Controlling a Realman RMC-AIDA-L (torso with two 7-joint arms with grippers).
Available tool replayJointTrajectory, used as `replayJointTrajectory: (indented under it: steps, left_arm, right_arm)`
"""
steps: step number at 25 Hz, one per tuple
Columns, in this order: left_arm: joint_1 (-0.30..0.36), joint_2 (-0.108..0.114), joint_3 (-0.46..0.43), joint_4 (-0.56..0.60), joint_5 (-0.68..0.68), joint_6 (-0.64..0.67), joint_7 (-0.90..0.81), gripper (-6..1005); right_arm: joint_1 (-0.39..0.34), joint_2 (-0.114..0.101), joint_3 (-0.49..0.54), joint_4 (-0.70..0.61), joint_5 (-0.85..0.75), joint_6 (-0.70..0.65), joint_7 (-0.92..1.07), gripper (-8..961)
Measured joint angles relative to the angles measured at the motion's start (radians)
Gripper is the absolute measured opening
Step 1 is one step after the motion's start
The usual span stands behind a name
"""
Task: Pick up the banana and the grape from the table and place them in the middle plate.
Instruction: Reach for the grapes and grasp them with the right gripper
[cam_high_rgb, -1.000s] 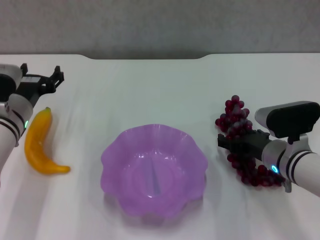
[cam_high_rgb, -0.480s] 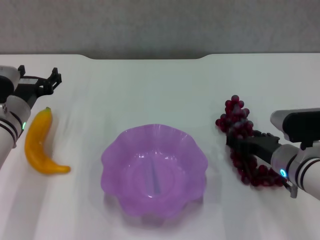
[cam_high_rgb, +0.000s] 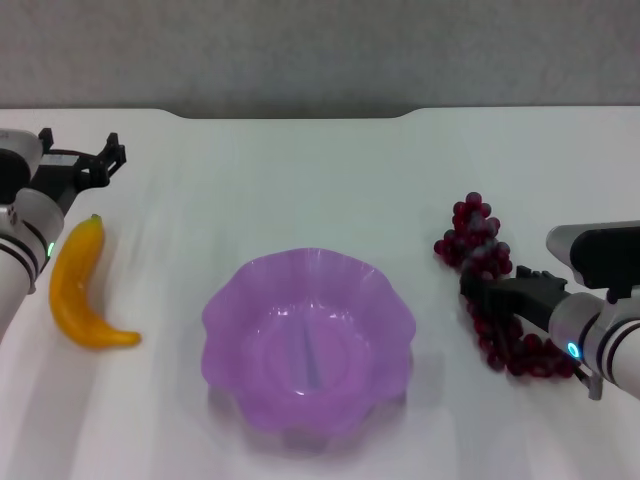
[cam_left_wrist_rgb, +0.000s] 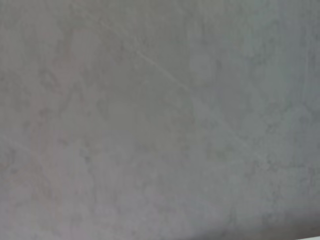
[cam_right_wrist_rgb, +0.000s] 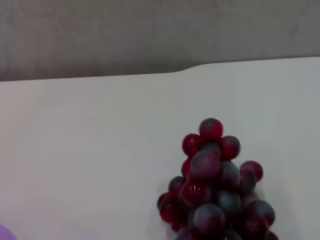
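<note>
Likely lumpy and loose, the grape wants a mid-bunch hold; right gripper jaws' state unreadable.

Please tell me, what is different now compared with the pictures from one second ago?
The right claw has drawn back toward the robot's right along the grape, and the arm sits lower and farther out. The bunch shifted slightly the same way but remains on the table. The left claw moved only a little, beyond the banana. Banana and middle plate stayed put.
</note>
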Motion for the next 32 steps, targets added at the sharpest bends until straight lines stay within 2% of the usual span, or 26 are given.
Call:
replayJointTrajectory:
  steps: [12,20,32]
  left_arm:
    - [-0.003,-0.002,0.0,-0.002,0.0,0.0,-0.004,895]
    - [-0.006,-0.003,0.0,-0.003,0.0,0.0,-0.004,895]
    - [-0.008,-0.004,0.0,-0.003,0.0,0.0,-0.005,895]
  right_arm:
    - [0.005,0.002,-0.006,0.017,-0.005,0.003,-0.006,812]
    - [0.021,0.003,-0.069,0.018,-0.01,0.005,-0.013,798]
    - [0.022,0.004,-0.082,0.031,-0.006,-0.003,-0.011,778]
